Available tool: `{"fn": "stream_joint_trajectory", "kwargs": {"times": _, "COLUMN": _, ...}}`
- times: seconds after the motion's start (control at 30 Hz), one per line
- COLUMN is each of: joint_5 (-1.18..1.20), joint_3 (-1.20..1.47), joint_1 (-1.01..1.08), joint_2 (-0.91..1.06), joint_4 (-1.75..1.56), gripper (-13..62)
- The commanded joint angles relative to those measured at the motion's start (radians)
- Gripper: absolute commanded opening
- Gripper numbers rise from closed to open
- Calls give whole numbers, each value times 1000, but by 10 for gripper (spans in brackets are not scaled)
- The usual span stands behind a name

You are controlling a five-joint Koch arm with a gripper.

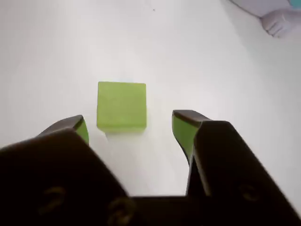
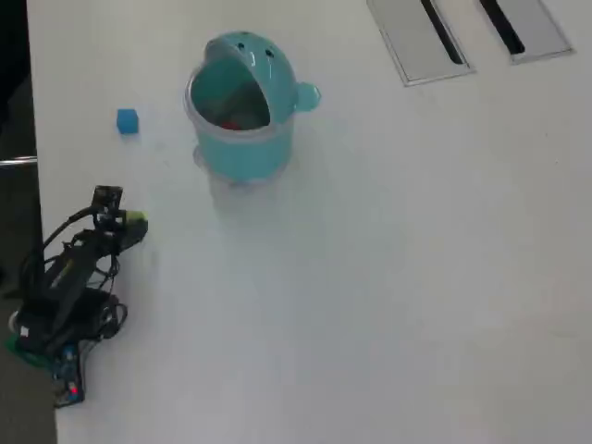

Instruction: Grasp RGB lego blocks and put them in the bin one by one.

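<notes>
In the wrist view a yellow-green lego block [image 1: 121,104] lies on the white table just ahead of my gripper [image 1: 130,120]. The gripper is open, its two green-lined fingertips [image 1: 181,126] flanking the block's near edge without touching it. From overhead the gripper [image 2: 129,228] sits at the table's left side with the yellow-green block [image 2: 138,219] at its tip. A blue block [image 2: 127,121] lies farther up the left side. The teal bin [image 2: 242,139] stands right of it with its lid tipped open. Something red [image 2: 235,121] shows inside.
The table's left edge [image 2: 31,139] runs close beside the arm's base [image 2: 57,324]. Two grey recessed panels [image 2: 421,42] lie at the top right. A pale rounded object [image 1: 282,21] shows in the wrist view's top right corner.
</notes>
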Motion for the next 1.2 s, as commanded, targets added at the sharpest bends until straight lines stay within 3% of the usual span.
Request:
{"fn": "stream_joint_trajectory", "kwargs": {"times": 0.0, "joint_5": -5, "joint_3": -14, "joint_1": 0, "joint_2": -6, "joint_4": -78, "gripper": 328}}
{"fn": "stream_joint_trajectory", "kwargs": {"times": 1.17, "joint_5": -6, "joint_3": 17, "joint_1": -48, "joint_2": -330, "joint_4": -351, "gripper": 301}}
